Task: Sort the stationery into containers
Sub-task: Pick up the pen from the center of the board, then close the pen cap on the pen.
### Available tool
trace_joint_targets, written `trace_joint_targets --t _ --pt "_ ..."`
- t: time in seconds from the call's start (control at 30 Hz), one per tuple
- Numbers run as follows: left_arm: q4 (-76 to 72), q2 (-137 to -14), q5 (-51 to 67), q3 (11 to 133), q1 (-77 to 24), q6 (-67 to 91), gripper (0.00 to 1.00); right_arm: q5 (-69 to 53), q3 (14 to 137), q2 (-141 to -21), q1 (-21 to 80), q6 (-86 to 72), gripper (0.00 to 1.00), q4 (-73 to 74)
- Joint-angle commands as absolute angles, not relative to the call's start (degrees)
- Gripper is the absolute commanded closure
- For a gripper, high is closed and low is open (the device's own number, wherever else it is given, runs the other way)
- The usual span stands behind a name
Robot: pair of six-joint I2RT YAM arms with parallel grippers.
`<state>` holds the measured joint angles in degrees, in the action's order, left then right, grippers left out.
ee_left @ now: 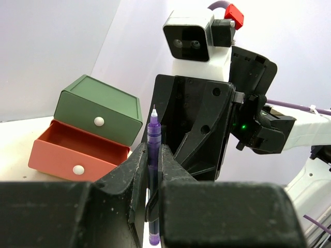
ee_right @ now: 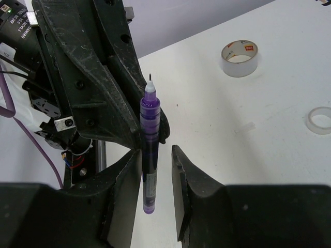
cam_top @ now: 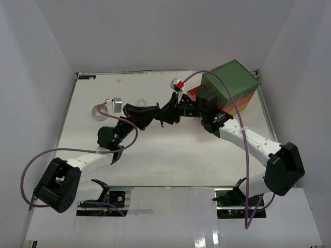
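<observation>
A thin purple pen stands upright, tip up, and my left gripper is shut on its barrel. My right gripper faces the left one with its jaws on either side of the same pen. Its left finger touches the barrel and its right finger stands a gap away. Both grippers meet above the table's middle. The chest stands at the back right. Its green top drawer is closed, and the orange-red drawer below is pulled out.
A beige tape roll and a smaller clear roll lie flat on the white table, at the back left in the top view. White walls close in the table on three sides.
</observation>
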<state>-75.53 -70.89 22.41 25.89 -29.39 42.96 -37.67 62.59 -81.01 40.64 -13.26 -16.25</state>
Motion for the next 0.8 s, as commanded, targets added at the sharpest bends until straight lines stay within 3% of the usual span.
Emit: trace_joint_targets --t 0.0,0.77 --pt "-86.0 -70.6 21.4 26.2 -29.6 43.4 1.0 -38.7 64.2 -80.9 41.0 -13.2 0.65 -16.9" --pt "-90.9 -72.3 20.5 27.6 -29.6 45.0 1.0 -39.4 63.7 -81.7 41.5 -12.6 0.71 -16.5"
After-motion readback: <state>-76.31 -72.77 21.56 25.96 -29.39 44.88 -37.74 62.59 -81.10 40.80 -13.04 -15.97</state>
